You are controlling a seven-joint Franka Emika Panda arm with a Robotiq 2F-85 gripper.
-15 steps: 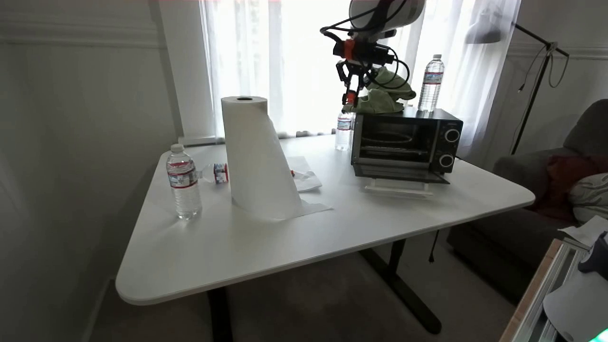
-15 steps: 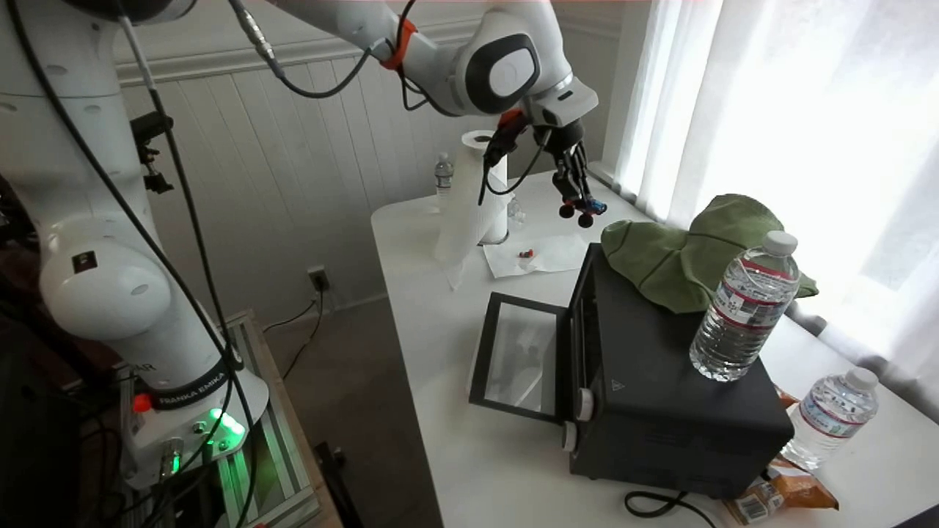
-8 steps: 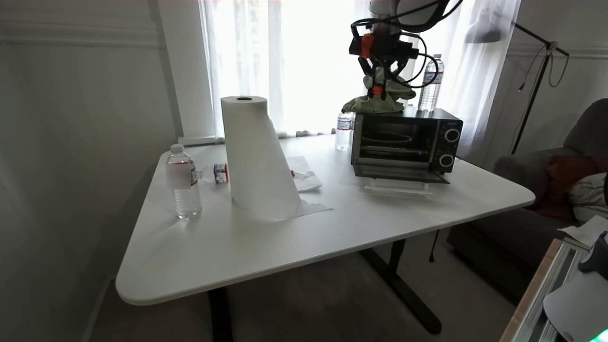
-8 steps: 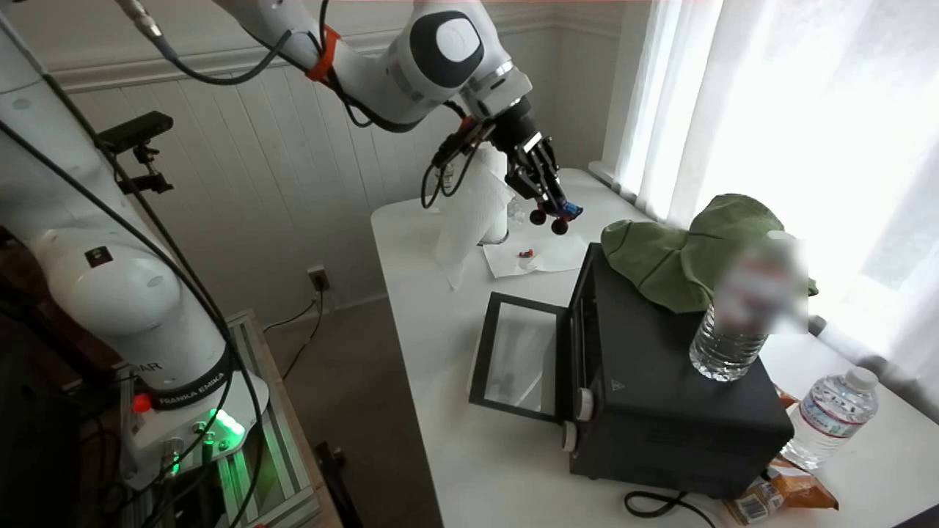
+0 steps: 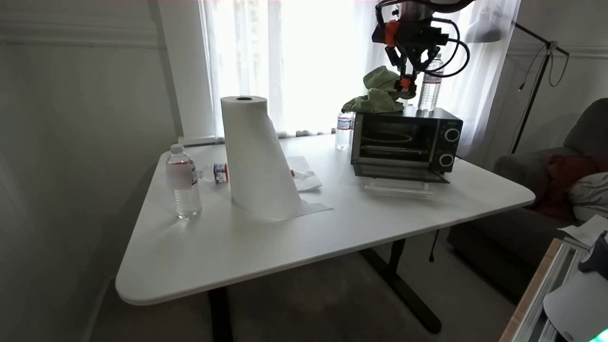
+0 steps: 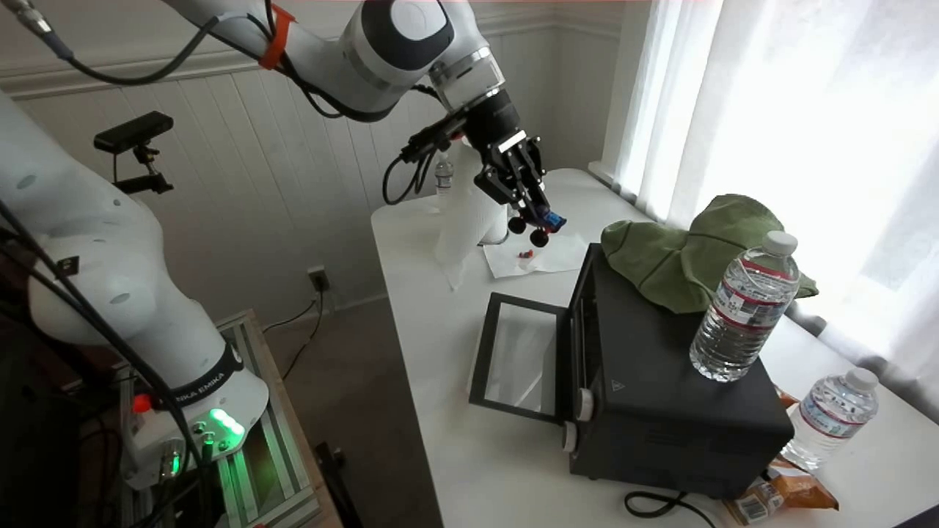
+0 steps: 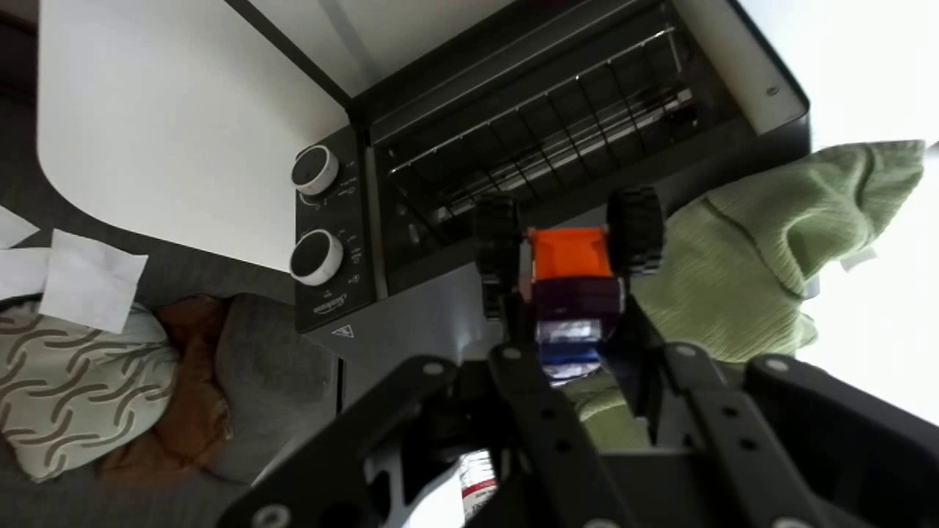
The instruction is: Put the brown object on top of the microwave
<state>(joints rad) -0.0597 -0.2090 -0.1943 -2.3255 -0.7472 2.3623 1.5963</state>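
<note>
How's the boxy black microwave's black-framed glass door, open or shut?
Open: the glass door juts out from the microwave, baring the silver wire rack.

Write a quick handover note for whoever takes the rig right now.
Gripper: holding the toy car in the air.
That is likely the object meant, though it shows orange, purple and blue rather than plain brown.
Microwave: on the table, door open, with cloth and bottle on top.
Done: toy car grasped.
Left: probably lower it onto the microwave, avoiding cloth and bottle, then release.
</note>
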